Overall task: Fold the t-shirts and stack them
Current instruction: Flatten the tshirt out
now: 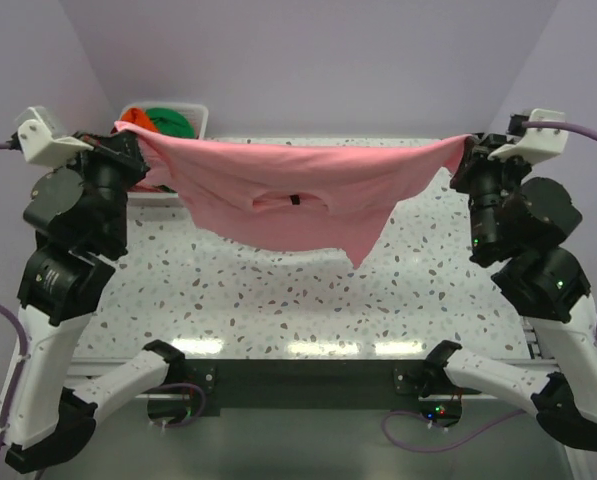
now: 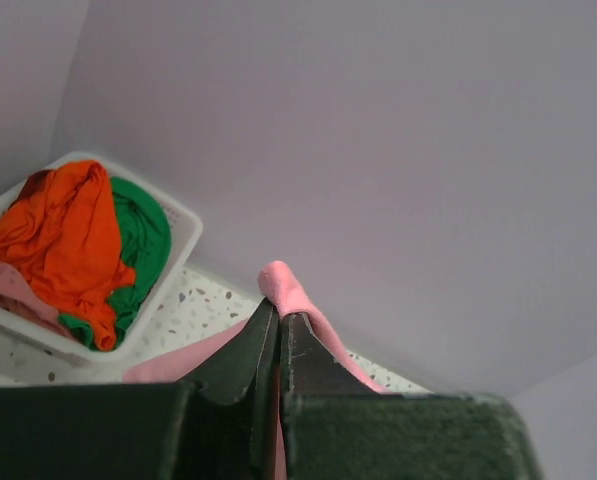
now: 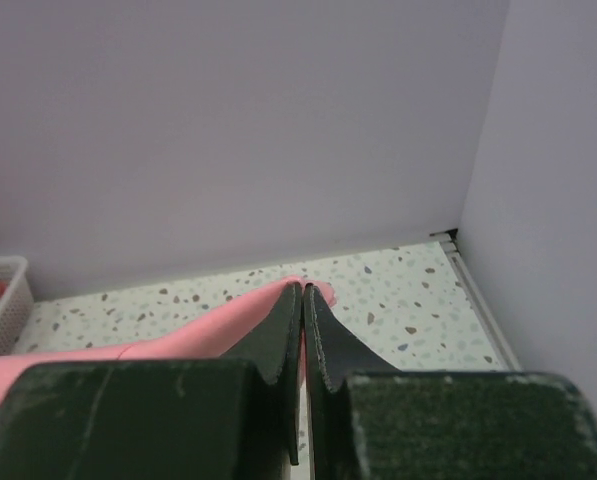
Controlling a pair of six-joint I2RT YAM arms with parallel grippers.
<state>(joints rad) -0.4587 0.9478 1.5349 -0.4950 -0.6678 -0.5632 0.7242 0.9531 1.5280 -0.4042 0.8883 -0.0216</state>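
Left gripper (image 2: 278, 314), right gripper (image 3: 303, 292) clamp t-shirt (image 1: 278, 172); label (image 1: 293, 200) illegible.

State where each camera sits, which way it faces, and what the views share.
Top external: above and behind the bases, looking forward and down on the table; left arm and right arm show, the pink shirt stretched between them.
Left wrist: on the left arm, facing the back wall and basket; its shut jaws pinch the pink shirt.
Right wrist: on the right arm, facing the far right corner; its shut jaws pinch the pink shirt.
Shared: all three show pink shirt and basket.
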